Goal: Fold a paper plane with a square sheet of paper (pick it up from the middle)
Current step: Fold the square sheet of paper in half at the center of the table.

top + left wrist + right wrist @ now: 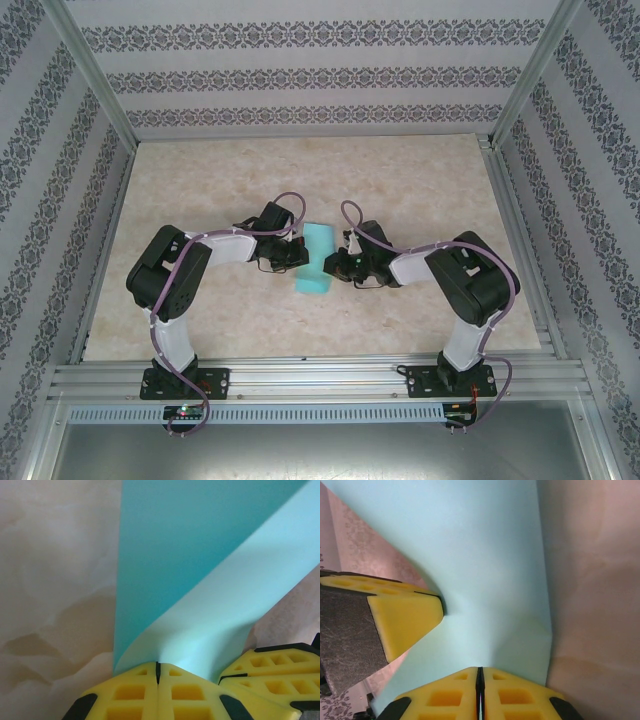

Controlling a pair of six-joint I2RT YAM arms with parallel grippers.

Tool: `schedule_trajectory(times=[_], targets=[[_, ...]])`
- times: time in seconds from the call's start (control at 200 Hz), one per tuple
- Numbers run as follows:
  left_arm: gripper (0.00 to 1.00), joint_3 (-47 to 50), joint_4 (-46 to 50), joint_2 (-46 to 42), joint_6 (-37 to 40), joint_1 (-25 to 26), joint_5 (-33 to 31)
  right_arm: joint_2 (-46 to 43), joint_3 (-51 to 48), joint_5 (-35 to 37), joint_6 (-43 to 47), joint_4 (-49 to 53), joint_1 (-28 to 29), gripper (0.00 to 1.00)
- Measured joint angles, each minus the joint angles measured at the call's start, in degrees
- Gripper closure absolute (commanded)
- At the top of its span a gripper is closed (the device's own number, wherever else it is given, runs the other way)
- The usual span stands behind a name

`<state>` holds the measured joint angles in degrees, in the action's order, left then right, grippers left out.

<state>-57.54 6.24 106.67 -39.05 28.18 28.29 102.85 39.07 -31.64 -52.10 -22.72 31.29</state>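
Top external view: the sheet of paper (318, 258) is seen at the middle of the table (300, 170) as a narrow, slanted teal strip between the 2 grippers. From the wrist views it is judged to be bent rather than flat. 1 part is raised in a smooth curve while the rest runs away over the marbled surface, and no sharp crease can be made out.

The left gripper (296, 252) is placed at the strip's left edge. In its wrist view the yellow fingers (130, 692) are pressed together with the paper pinched between them. The right gripper (338, 266) is set at the opposite edge, and its fingers (520, 695) are slightly open at the sheet. The 2 grippers are close together, each gripper's fingers being caught in the other's wrist view.

By judgement, the pick-up from the middle is done, and a 1st fold in half appears to be under way but is not yet pressed flat. The nose folds, the wing folds and a firm centre crease are all left to be made.
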Motion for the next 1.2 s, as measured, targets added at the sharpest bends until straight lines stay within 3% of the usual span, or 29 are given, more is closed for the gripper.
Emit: schedule_trajectory(times=[0.47, 1.199], targets=[[1.0, 0.0, 0.0, 0.0, 0.07, 0.0, 0.0, -4.68, -0.22, 0.28, 0.85, 2.97, 1.95, 0.89], [1.0, 0.0, 0.02, 0.0, 1.09, 0.0, 0.02, -4.68, -3.3, 0.74, -0.07, 1.75, 3.74, 0.87]])
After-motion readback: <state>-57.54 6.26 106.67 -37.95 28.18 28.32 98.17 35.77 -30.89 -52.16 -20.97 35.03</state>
